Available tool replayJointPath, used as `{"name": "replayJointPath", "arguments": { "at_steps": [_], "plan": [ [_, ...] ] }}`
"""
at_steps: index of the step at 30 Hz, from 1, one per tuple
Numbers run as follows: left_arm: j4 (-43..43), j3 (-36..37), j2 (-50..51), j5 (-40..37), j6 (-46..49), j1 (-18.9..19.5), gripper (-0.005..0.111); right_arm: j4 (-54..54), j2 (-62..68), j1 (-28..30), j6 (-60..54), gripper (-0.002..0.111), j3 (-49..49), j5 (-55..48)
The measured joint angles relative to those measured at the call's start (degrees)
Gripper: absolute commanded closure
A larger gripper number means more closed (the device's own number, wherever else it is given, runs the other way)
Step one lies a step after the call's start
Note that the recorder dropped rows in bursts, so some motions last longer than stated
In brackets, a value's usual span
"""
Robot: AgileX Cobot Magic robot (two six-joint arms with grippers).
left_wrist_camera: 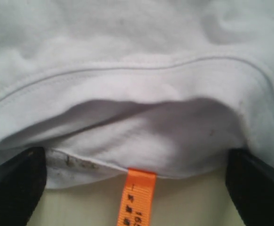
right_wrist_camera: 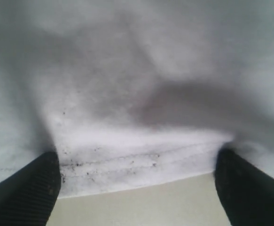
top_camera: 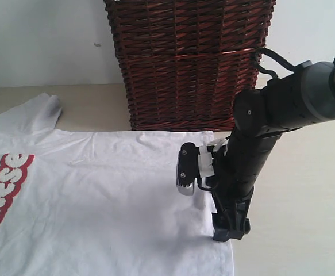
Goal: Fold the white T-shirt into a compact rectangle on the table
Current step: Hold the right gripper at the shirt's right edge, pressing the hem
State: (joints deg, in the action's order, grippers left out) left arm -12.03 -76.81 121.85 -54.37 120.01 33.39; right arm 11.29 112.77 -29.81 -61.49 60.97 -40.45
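The white T-shirt [top_camera: 98, 195] lies spread flat on the table [top_camera: 305, 218], its red lettering [top_camera: 3, 190] at the left edge of the exterior view. My right gripper [top_camera: 227, 230] points down at the shirt's right edge. In the right wrist view the right gripper [right_wrist_camera: 137, 157] is open, its dark fingers [right_wrist_camera: 28, 188] standing either side of the stitched hem [right_wrist_camera: 127, 165]. In the left wrist view the left gripper [left_wrist_camera: 137, 157] is open astride the collar [left_wrist_camera: 141, 70], with the orange tag [left_wrist_camera: 137, 197] between its fingers [left_wrist_camera: 14, 183]. The left arm is out of the exterior view.
A dark wicker basket [top_camera: 190, 63] stands at the back of the table, just behind the shirt's far edge and close to the right arm's elbow. Bare table shows to the right of the shirt.
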Motion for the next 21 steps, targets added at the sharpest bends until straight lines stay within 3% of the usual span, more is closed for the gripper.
{"name": "replayJointPath", "arguments": {
  "at_steps": [6,13,21],
  "plan": [
    [-0.57,0.0,0.0,-0.11,0.0,0.0,0.002,-5.64,-2.92,-1.29,5.98,0.023,-0.48,-0.89],
    [-0.98,0.0,0.0,-0.22,0.0,0.0,0.002,-4.96,-6.84,-1.29,10.03,0.025,-1.87,-4.2],
    [-1.12,0.0,0.0,-0.31,0.0,0.0,0.002,-2.58,-6.96,-1.39,7.23,0.025,-7.43,2.45]
  ]
}}
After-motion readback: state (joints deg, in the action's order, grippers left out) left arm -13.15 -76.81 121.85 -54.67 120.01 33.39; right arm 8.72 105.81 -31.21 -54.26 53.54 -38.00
